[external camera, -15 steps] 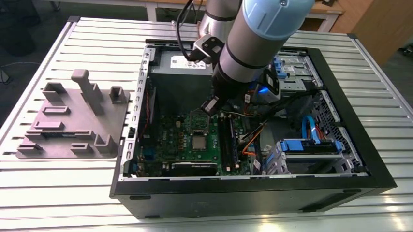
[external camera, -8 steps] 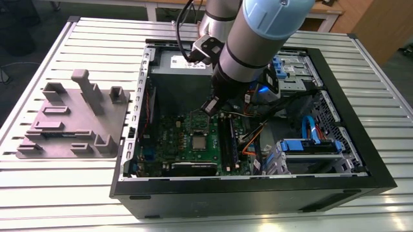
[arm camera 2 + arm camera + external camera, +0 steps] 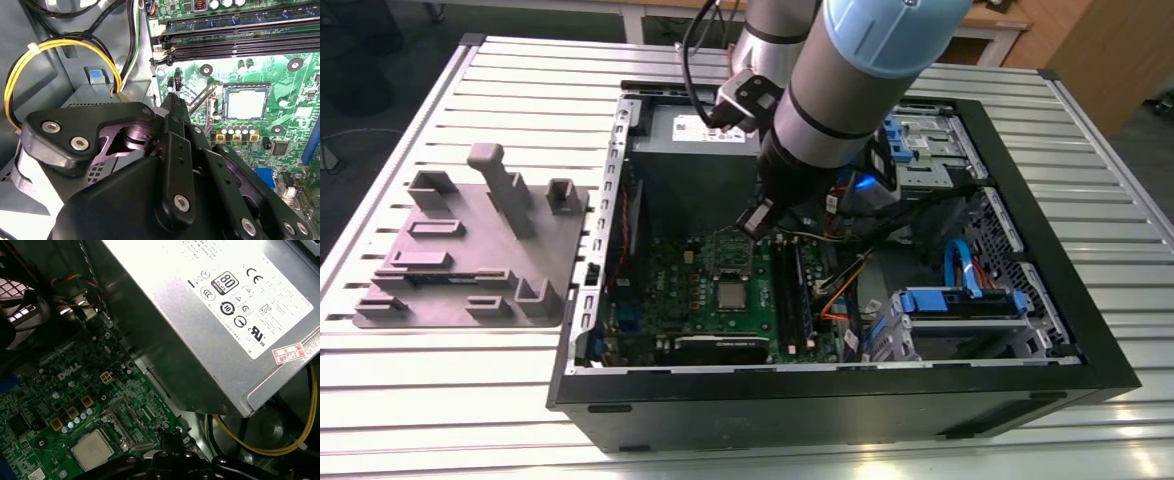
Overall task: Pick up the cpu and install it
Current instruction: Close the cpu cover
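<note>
The cpu (image 3: 732, 293) is a small silvery square lying flat in the socket of the green motherboard (image 3: 670, 290), inside the open computer case. It also shows in both wrist views, cpu (image 3: 246, 104) and cpu (image 3: 92, 449). My gripper (image 3: 758, 218) hangs above the board, a short way off the cpu toward the grey power supply box. Its dark fingers (image 3: 175, 107) are pressed together and shut, with nothing between them. The fingertip (image 3: 168, 438) points down at the board beside the socket's open metal frame (image 3: 129, 426).
The large grey power supply (image 3: 225, 305) with a white label stands close beside my gripper. Yellow and black cables (image 3: 60, 47) loop near it. Memory slots (image 3: 240, 42) run along the socket. Blue drive trays (image 3: 961, 300) fill the case's right. A grey fixture plate (image 3: 467, 250) lies on the slatted table.
</note>
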Available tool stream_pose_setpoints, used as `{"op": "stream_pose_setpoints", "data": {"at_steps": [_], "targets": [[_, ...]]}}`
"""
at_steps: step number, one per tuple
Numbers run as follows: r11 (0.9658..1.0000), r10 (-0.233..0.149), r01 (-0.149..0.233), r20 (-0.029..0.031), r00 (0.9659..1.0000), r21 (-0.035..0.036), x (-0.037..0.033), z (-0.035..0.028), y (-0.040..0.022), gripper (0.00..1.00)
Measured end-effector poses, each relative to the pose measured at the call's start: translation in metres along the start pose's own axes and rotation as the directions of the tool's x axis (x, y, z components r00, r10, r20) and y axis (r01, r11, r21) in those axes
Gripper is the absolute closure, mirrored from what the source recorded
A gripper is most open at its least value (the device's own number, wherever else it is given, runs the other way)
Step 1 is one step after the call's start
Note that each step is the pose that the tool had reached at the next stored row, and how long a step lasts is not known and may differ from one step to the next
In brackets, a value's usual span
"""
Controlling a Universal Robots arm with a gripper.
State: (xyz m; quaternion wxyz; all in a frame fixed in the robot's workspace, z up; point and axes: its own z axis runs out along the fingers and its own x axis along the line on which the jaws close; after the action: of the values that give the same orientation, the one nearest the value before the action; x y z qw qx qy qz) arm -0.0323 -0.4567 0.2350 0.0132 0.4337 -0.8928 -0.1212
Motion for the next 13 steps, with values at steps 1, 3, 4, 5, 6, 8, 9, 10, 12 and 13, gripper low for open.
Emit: {"op": "stream_pose_setpoints", "data": {"at_steps": [1,3,4,5,6,8,9,10,12,13], "targets": [[1.0000,-0.002,0.002,-0.0005,1.0000,-0.0002,0.0000,-0.0002,0.0001,0.89],[1.0000,-0.005,0.005,-0.0014,1.0000,-0.0004,0.0000,-0.0007,0.0002,0.89],[1.0000,-0.007,0.007,-0.0017,1.0000,-0.0005,0.0000,-0.0010,0.0003,0.89],[1.0000,-0.008,0.008,-0.0020,1.0000,-0.0006,0.0000,-0.0012,0.0004,0.89],[1.0000,-0.009,0.009,-0.0023,1.0000,-0.0008,-0.0001,-0.0015,0.0004,0.89],[0.9999,-0.012,0.012,-0.0031,0.9999,-0.0010,-0.0001,-0.0020,0.0006,0.89],[0.9999,-0.014,0.014,-0.0034,0.9999,-0.0011,-0.0001,-0.0023,0.0007,0.89],[0.9999,-0.015,0.015,-0.0037,0.9999,-0.0013,-0.0001,-0.0026,0.0008,0.89],[0.9998,-0.018,0.018,-0.0043,0.9998,-0.0015,-0.0001,-0.0030,0.0009,0.89],[0.9998,-0.019,0.019,-0.0046,0.9998,-0.0016,-0.0001,-0.0032,0.0010,0.89]]}}
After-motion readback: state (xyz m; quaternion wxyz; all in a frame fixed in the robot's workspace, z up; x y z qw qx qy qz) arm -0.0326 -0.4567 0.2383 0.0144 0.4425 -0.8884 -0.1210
